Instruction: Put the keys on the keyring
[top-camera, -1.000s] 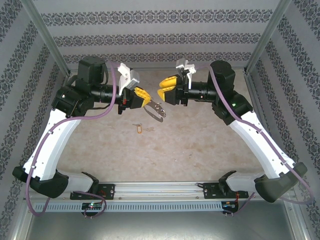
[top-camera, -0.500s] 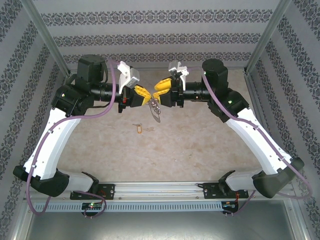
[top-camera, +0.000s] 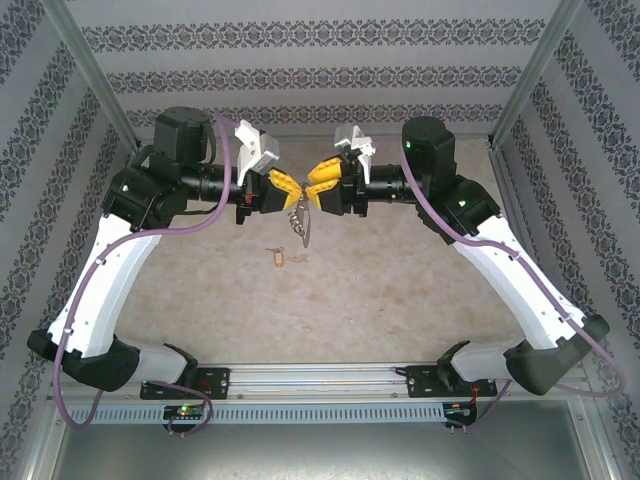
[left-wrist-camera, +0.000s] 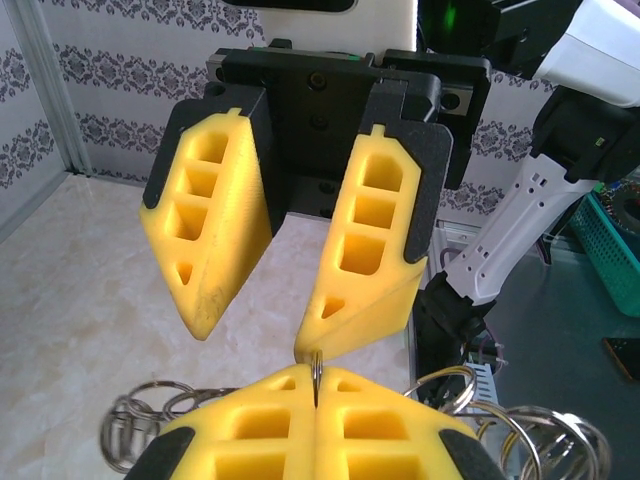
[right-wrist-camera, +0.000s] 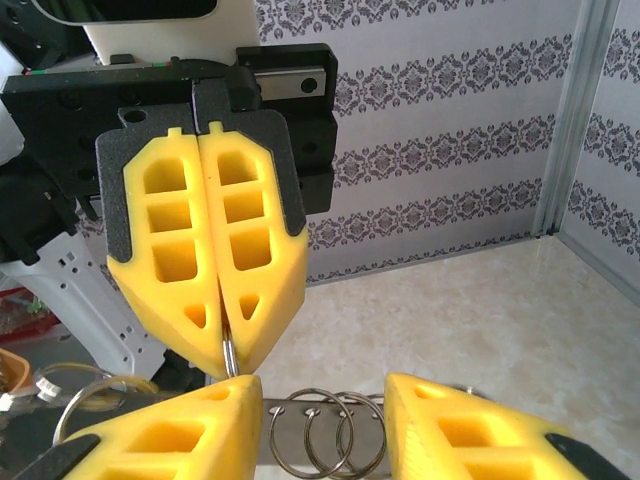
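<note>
Top: left gripper (top-camera: 293, 191) and right gripper (top-camera: 313, 188) tip to tip above the table (top-camera: 400, 290), keys (top-camera: 304, 228) dangling just below
Left wrist: left jaws fully closed, pinching the keyring (left-wrist-camera: 316, 372) wire
Right wrist: right jaws partly apart, straddling small rings (right-wrist-camera: 325, 435), apparently gripping nothing
Bunch looks light, stiff, slippery and swingy; pinch the wire edge-on. No legible writing

left pincer (top-camera: 294, 191) and right pincer (top-camera: 312, 187) nearly tip to tip, keys (top-camera: 303, 228) beneath them, yellow tag (top-camera: 277, 258) on the table (top-camera: 400, 285)
</note>
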